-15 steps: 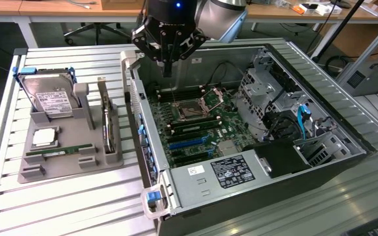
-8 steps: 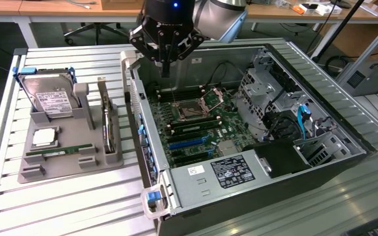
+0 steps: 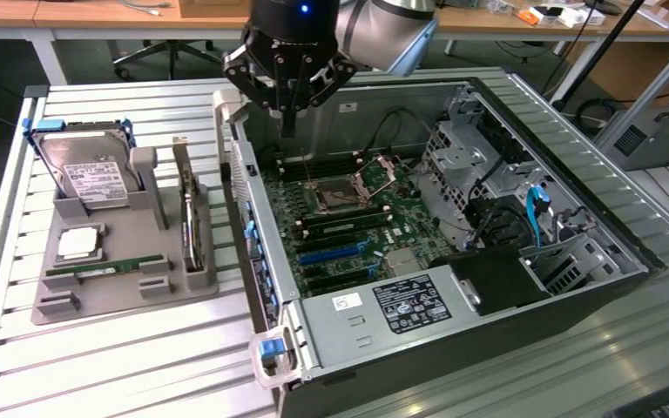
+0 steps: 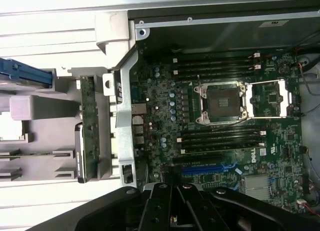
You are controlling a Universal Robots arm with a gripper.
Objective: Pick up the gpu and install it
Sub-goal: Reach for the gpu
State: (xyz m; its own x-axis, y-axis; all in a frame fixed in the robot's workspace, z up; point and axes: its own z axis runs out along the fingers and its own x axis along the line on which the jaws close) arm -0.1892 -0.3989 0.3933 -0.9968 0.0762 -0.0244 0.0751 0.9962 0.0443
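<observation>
Standing on edge along the holder's (image 3: 125,300) edge by the case (image 3: 248,218), the gpu (image 3: 189,218) looks light, stiff, fragile, best pinched across its top by the gripper (image 3: 290,117), jaws closed, empty.

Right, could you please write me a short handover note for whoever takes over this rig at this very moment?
Gripper: shut, holding nothing, hanging above the open computer case, over its motherboard.
Gpu: standing on edge in the grey holder, at the exterior view's left of the case, apart from the gripper.
Done: nothing that shows; the gpu is not yet picked up.
Left: both the pick-up and the install in the case.
</observation>
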